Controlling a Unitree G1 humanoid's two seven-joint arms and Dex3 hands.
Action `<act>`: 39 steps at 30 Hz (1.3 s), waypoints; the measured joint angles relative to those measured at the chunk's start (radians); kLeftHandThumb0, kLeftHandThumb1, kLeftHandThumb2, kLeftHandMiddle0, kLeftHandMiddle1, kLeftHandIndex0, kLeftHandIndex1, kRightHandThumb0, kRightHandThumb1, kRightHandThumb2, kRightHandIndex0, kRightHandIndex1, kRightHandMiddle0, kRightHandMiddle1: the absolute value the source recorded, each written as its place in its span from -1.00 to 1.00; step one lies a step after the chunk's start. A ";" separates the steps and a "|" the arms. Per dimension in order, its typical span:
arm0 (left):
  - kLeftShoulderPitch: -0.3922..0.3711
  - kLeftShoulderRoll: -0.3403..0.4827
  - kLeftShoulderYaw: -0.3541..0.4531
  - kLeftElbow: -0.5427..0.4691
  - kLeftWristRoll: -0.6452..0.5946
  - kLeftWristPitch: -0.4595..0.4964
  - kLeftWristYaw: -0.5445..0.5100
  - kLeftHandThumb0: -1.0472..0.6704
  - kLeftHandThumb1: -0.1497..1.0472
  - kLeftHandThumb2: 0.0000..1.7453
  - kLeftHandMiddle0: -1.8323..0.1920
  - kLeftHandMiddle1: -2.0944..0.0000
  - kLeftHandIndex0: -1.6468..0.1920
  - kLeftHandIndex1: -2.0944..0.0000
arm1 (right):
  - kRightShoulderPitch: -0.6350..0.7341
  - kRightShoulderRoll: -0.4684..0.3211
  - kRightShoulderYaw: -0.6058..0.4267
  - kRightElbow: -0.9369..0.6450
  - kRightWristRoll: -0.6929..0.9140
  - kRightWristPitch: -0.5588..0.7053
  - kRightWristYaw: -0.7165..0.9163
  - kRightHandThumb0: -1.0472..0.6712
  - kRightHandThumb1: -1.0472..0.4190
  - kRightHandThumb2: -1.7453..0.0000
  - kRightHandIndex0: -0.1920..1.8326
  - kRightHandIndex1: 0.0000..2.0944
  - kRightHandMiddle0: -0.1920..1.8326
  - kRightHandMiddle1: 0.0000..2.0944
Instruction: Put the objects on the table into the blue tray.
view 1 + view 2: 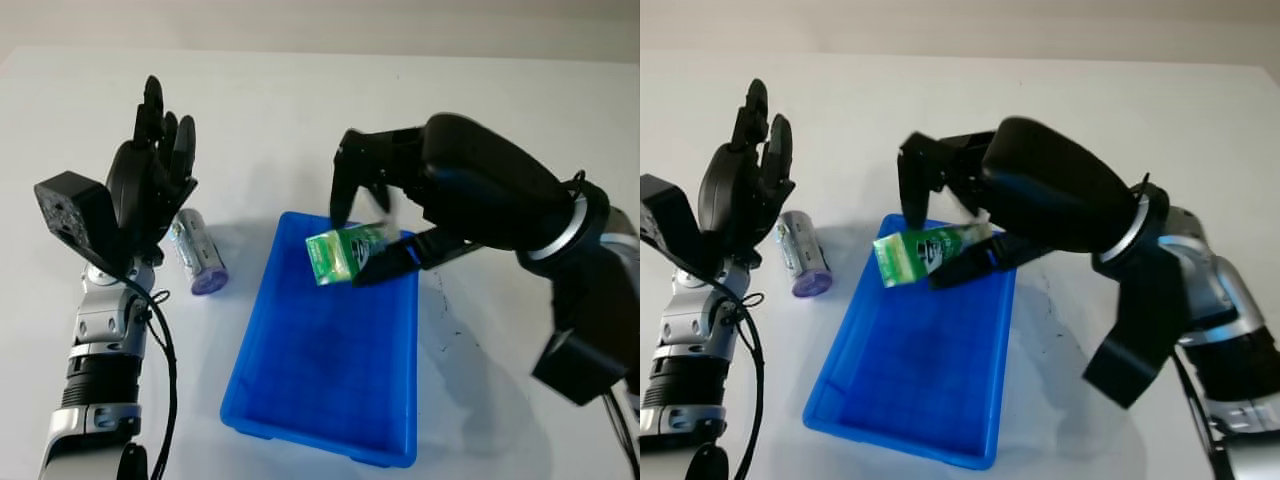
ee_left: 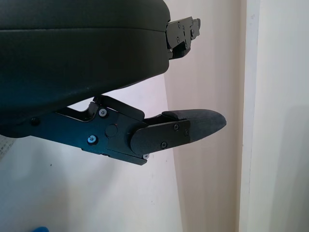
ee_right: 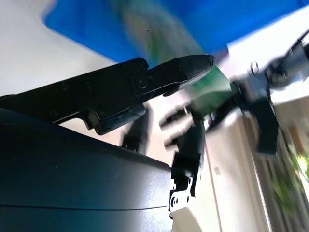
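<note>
A green and white box hangs tilted just above the far end of the blue tray. My right hand is over it and just starting to open. Its thumb tip touches the box's near side, and the other fingers are at its far side. The right wrist view shows the box past the thumb, with the tray beyond. A silver cylinder with a purple end lies on the table left of the tray. My left hand is raised beside it, open and holding nothing.
The white table extends far behind the tray and to its right. My right forearm crosses the right side. The left arm rises from the bottom left, close to the cylinder.
</note>
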 measured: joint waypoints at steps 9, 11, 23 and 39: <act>0.000 -0.009 -0.001 0.000 0.003 -0.007 0.008 -0.47 1.00 -0.37 1.00 1.00 1.00 1.00 | 0.010 0.054 -0.052 -0.003 0.031 0.104 0.061 -0.63 -1.00 0.78 -1.00 -1.00 -1.00 -1.00; 0.000 -0.010 -0.001 0.000 0.003 -0.012 0.007 -0.47 1.00 -0.37 1.00 1.00 1.00 1.00 | 0.010 0.094 -0.077 0.024 0.035 0.127 0.023 -0.68 -1.00 0.68 -1.00 -1.00 -1.00 -1.00; 0.000 -0.012 0.000 0.013 0.000 -0.026 0.003 -0.48 1.00 -0.39 1.00 1.00 1.00 1.00 | 0.012 0.382 -0.292 0.279 0.281 0.572 -0.223 -0.70 -1.00 0.21 -1.00 -1.00 -1.00 -1.00; 0.000 -0.002 0.000 0.012 0.003 -0.015 0.003 -0.49 1.00 -0.37 1.00 1.00 1.00 1.00 | 0.018 0.461 -0.357 0.446 0.244 0.565 -0.319 -0.58 -1.00 0.15 -1.00 -1.00 -1.00 -1.00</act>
